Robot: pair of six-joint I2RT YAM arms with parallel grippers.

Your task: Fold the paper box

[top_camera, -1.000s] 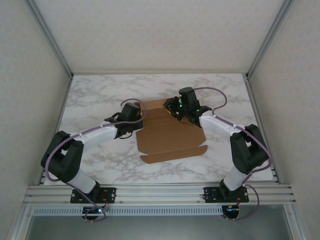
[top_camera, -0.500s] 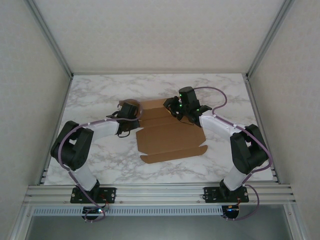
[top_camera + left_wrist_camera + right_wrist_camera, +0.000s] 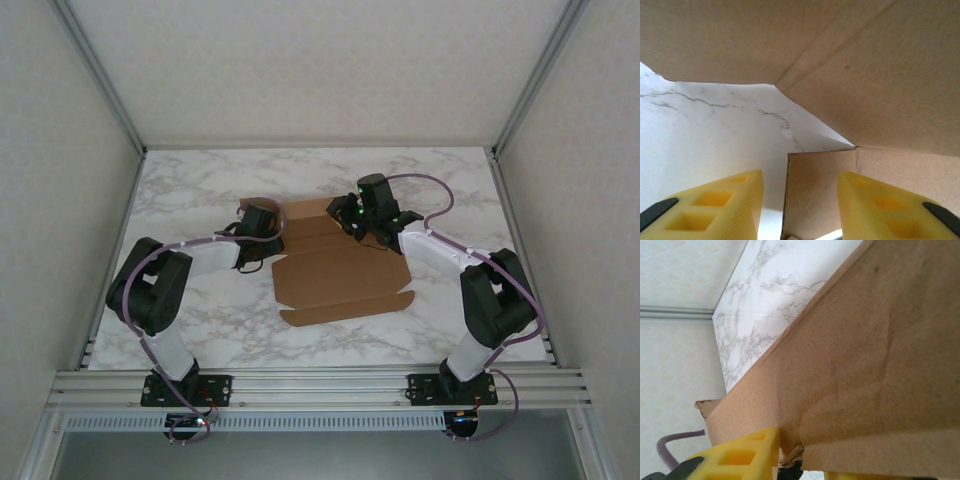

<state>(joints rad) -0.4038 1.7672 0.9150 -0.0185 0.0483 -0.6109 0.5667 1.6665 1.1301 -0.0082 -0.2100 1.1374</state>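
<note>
An aluminium rail is running along the near edge of the bench, carrying the two black arm bases. The bench is showing a white marble pattern with grey veins.

The paper box is lying about the middle of the bench, a little toward the far edge. It is a brown sheet, mostly flat. A narrow flap is facing the near edge, and the far part is reaching under both wrists.

The left pincer is sitting at the box's left side with its yellow fingers spread apart. A cardboard flap edge is standing in the gap between them, with marble showing beside it. A larger panel is leaning overhead, raised off the bench.

The right pincer is sitting at the far right part of the box and appears to be pinching a cardboard fold. One yellow finger is pressing against creased, slightly wrinkled board, and a sliver of the other is peeking out beneath the sheet. The panel there is tilting up from the marble.

Beyond the box, marble is stretching to the far edge, where it is meeting a pale patterned back wall. Matching walls are closing in the left and right edges, and aluminium posts are rising from the far corners.
</note>
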